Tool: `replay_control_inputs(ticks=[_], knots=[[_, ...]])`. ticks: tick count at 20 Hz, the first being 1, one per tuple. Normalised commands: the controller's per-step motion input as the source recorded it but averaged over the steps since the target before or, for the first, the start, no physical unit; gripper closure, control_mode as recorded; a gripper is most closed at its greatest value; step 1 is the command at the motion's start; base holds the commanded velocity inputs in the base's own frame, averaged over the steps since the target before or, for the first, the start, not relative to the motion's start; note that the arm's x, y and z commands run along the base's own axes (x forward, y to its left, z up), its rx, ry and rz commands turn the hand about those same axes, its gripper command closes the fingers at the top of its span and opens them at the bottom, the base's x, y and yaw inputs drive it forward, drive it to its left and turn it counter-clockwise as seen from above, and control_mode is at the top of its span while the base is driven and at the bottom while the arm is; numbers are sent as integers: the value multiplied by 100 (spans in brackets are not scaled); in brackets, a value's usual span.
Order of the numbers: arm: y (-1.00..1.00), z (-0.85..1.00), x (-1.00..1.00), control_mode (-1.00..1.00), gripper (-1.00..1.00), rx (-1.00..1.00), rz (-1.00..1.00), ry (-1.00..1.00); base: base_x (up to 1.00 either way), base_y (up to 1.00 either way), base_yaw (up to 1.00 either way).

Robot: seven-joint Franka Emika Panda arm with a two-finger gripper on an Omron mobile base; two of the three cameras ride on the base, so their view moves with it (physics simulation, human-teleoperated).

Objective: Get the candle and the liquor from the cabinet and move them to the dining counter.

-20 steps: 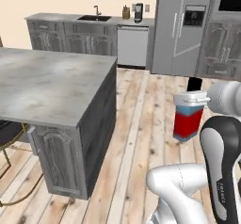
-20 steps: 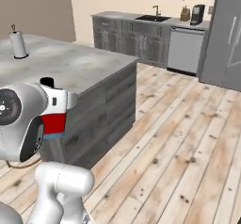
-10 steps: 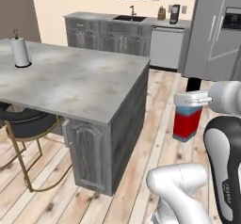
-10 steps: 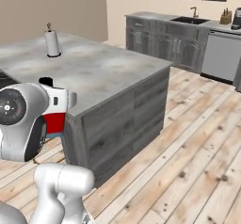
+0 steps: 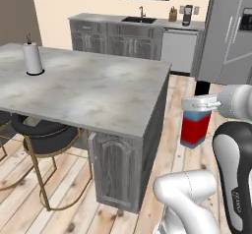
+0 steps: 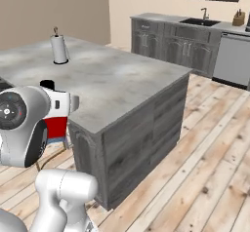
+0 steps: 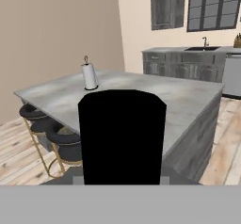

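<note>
Since a second ago our base has swung toward the dining counter (image 5: 98, 88), while the liquor (image 5: 196, 126) stays clamped in our gripper (image 5: 201, 103), hanging over the floor beside the counter's corner. Setting it down near the edge could topple it; the paper-towel roll (image 5: 33, 58) stands well apart.

1. Black cap of the liquor (image 7: 122, 138) blocks the near centre, big and close to the lens.
2. Behind it, pale grey marbled desk (image 7: 188, 98), a dark grey panelled base beneath.
3. Paper-towel roll (image 7: 89, 76) upright on the desk, far left.
4. Round black stools (image 7: 66, 145) with gold legs along the desk's left side.
5. Far right: grey base cabinets with sink (image 7: 205, 49); dark wall cabinet (image 7: 167, 4) above.
</note>
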Motion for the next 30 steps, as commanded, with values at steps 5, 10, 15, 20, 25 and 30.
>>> replay_control_inputs(ticks=[5, 10, 15, 20, 25, 30], knots=[[0, 0, 0, 100, 100, 0, 0, 0, 29, 68, -23], [0, 0, 0, 100, 100, 0, 0, 0, 31, 58, -33], [0, 0, 0, 100, 100, 0, 0, 0, 23, 58, -34], [0, 0, 0, 100, 100, 0, 0, 0, 20, 65, -25], [0, 0, 0, 100, 100, 0, 0, 0, 22, 63, -3], [0, 0, 0, 100, 100, 0, 0, 0, 44, 41, 0]])
